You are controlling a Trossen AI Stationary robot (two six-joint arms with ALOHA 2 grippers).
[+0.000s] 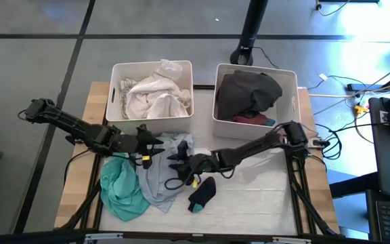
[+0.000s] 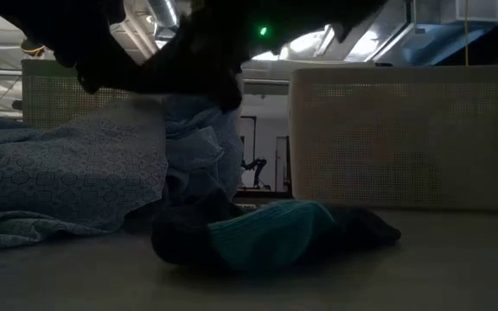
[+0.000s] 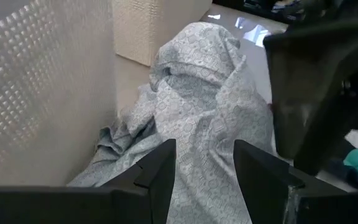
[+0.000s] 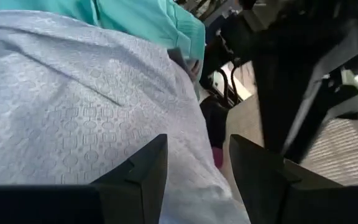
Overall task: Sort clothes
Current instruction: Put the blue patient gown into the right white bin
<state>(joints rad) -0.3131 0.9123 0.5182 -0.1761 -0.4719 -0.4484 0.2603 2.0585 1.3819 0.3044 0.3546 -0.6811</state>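
Near the front edge of the desk (image 1: 263, 203) lies a black sock with a teal toe (image 1: 202, 193), flat on the surface, just beside and forward of the right pincer (image 1: 178, 163). In the low view this sock sits in the foreground with the pale grey-blue patterned garment (image 1: 156, 177) heaped beyond it.

The right pincer stands over the grey-blue garment, its fingers (image 4: 135, 180) parted with a clear gap and nothing between them; the patterned cloth lies directly beneath. The left pincer (image 1: 156, 142) faces it from the opposite side, near but apart, likewise over the same garment. Its fingers (image 3: 157, 171) are also parted and empty, with the cloth rising in a peak just ahead of them.

To the outer side of the left pincer, the teal-green garment (image 1: 122, 186) lies crumpled on the desk, touching the grey-blue one.

Beyond both pincers stand two white bins side by side. The left bin (image 1: 114, 102), just behind the left pincer, holds white and patterned white clothes (image 1: 154, 95). The right bin (image 1: 290, 85) holds a black garment (image 1: 248, 93), with a dark red piece (image 1: 250, 119) showing at its near edge.
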